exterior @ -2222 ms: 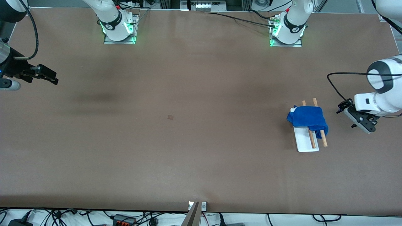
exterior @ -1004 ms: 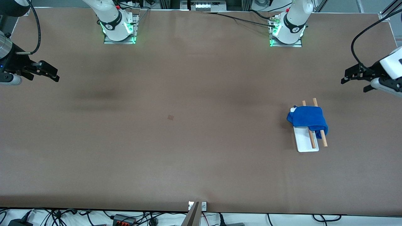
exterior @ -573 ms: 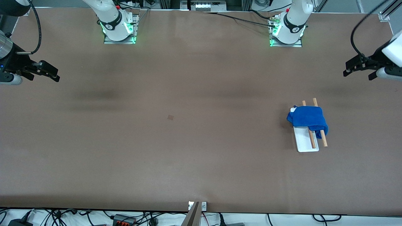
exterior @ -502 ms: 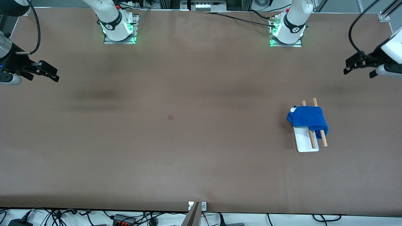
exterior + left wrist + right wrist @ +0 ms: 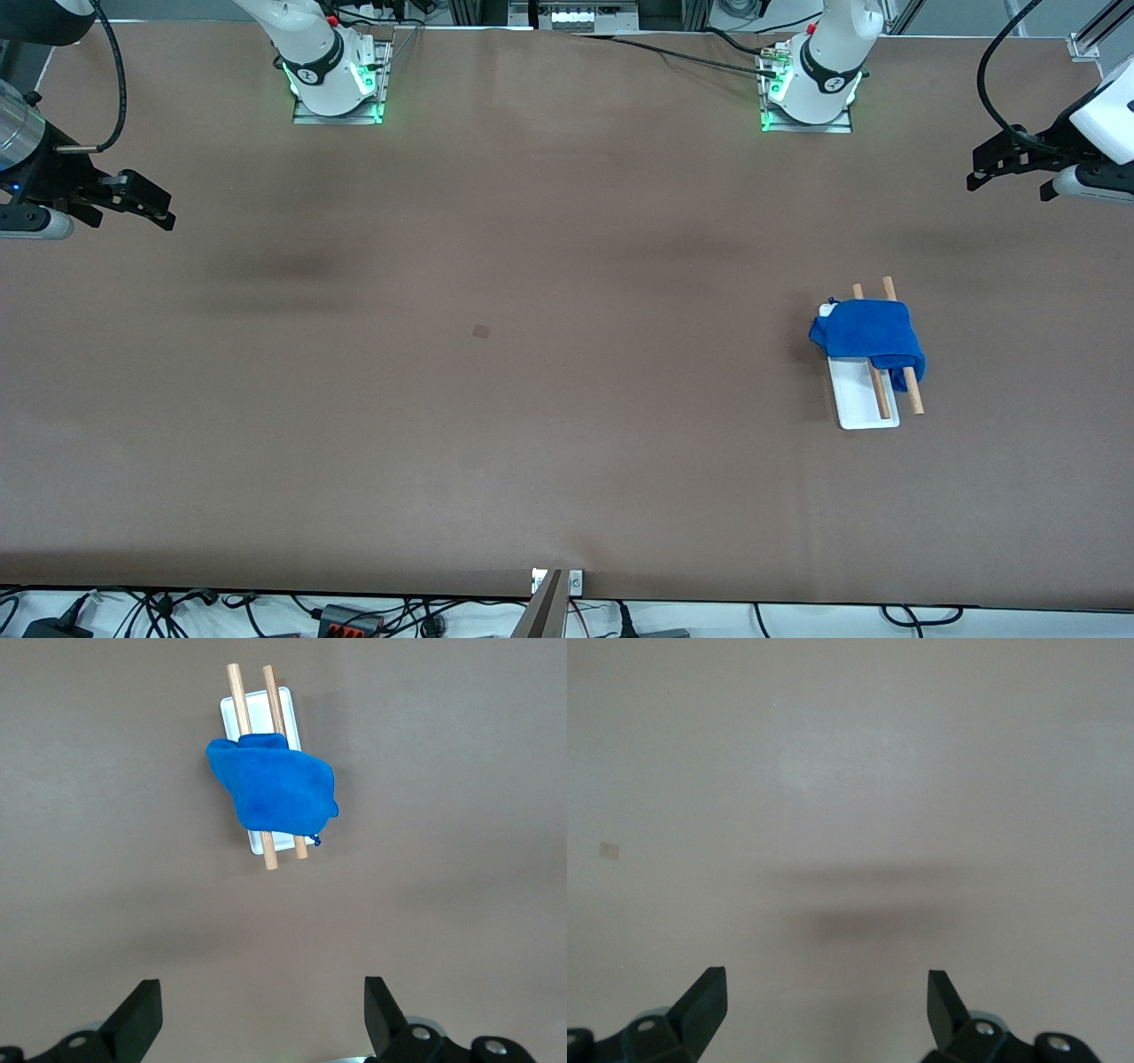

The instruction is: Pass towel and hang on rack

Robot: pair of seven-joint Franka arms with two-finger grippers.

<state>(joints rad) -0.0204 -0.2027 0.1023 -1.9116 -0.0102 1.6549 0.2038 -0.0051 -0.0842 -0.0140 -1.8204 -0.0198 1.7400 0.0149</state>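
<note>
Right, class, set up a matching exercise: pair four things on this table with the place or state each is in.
Things:
1. bright blue fuzzy towel
2. white-based rack with two wooden dowel rods
3. left hand
4. right hand

States:
A. open, at the right arm's end of the table
B. draped over the rods
C. open, at the left arm's end
D. standing on the brown table

Pairs: 1-B, 2-D, 3-C, 4-A

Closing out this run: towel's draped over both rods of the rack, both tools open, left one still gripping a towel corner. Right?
Not quite. The left tool grips nothing: the left wrist view shows its fingers spread and empty, raised well clear of the towel. The rest holds: the towel lies over both rods of the rack, and the right tool is open too.
</note>
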